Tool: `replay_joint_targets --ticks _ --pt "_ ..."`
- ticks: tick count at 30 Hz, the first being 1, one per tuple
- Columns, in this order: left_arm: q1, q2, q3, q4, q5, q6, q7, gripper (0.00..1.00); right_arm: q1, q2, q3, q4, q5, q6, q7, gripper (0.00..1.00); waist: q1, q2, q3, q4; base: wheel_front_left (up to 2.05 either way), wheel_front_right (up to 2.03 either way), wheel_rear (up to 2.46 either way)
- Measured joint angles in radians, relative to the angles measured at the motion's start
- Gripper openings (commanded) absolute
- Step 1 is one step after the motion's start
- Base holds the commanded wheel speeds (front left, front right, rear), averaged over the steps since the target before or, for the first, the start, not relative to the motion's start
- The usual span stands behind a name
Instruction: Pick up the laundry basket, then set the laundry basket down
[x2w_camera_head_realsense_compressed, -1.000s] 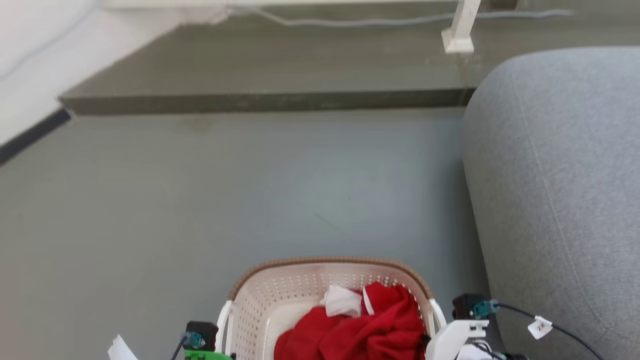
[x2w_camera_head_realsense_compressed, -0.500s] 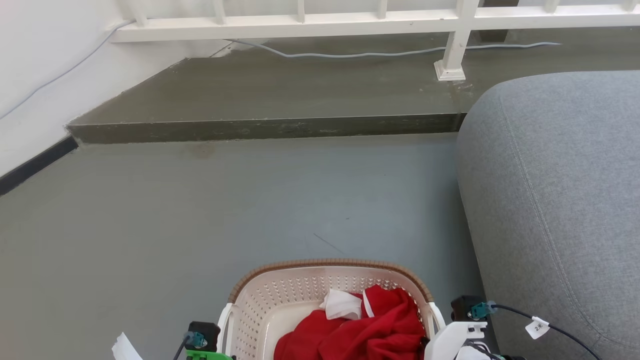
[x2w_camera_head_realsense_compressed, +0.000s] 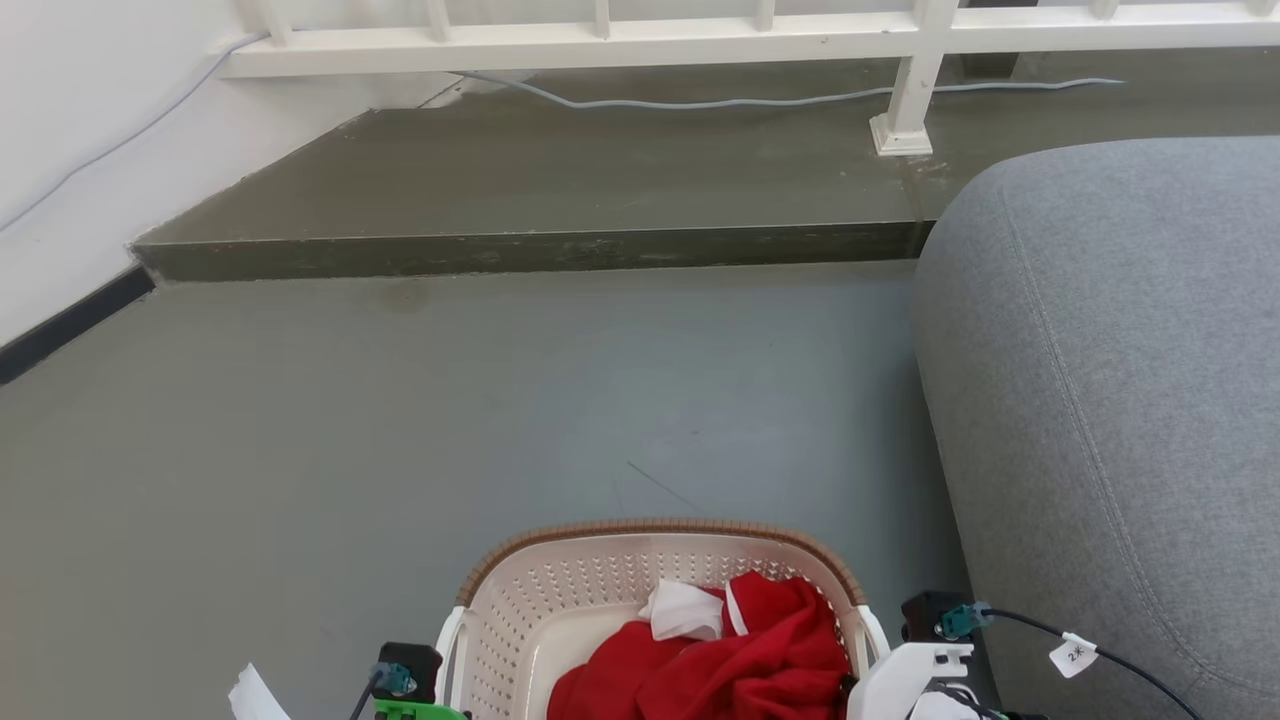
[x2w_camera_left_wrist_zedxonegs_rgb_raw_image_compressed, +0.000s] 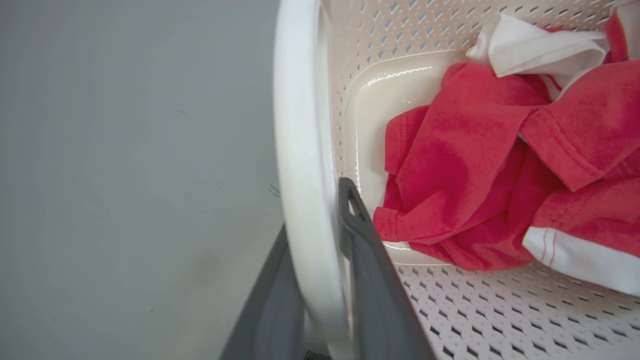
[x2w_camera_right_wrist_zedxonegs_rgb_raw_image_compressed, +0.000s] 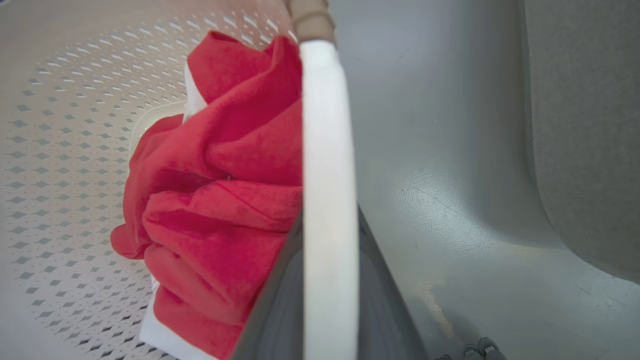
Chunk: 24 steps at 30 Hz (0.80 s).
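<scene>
The laundry basket (x2w_camera_head_realsense_compressed: 600, 580), cream-white and perforated with a brown woven rim, sits at the bottom middle of the head view with a red and white garment (x2w_camera_head_realsense_compressed: 720, 670) inside. In the left wrist view my left gripper (x2w_camera_left_wrist_zedxonegs_rgb_raw_image_compressed: 317, 215) is shut on the basket's white left handle (x2w_camera_left_wrist_zedxonegs_rgb_raw_image_compressed: 300, 125), one dark finger on each side. In the right wrist view my right gripper (x2w_camera_right_wrist_zedxonegs_rgb_raw_image_compressed: 328, 215) is shut on the white right handle (x2w_camera_right_wrist_zedxonegs_rgb_raw_image_compressed: 325, 125) in the same way. Grey floor shows beyond both handles. Whether the basket's base touches the floor is hidden.
A grey sofa (x2w_camera_head_realsense_compressed: 1120, 400) stands close on the right, next to the basket's right side. Ahead lies open grey floor (x2w_camera_head_realsense_compressed: 500, 400), then a raised dark step (x2w_camera_head_realsense_compressed: 520, 250) with a white railing (x2w_camera_head_realsense_compressed: 700, 35) and a cable (x2w_camera_head_realsense_compressed: 750, 100). A white wall (x2w_camera_head_realsense_compressed: 70, 150) runs along the left.
The head camera has tilted up, bringing the railing into view and sliding the floor down the picture. The basket stays between my two grippers, both still shut on its handles.
</scene>
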Motion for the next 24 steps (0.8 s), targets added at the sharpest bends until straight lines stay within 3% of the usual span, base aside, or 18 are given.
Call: replay_joint_targets --ticks 24 --pt "-0.001 0.005 -0.025 -0.010 -0.029 0.016 0.007 0.00 -0.019 -0.004 0.042 0.001 0.042 -0.017 -0.007 0.00 0.0000 0.0000 0.029 0.001 0.00 0.00 0.00"
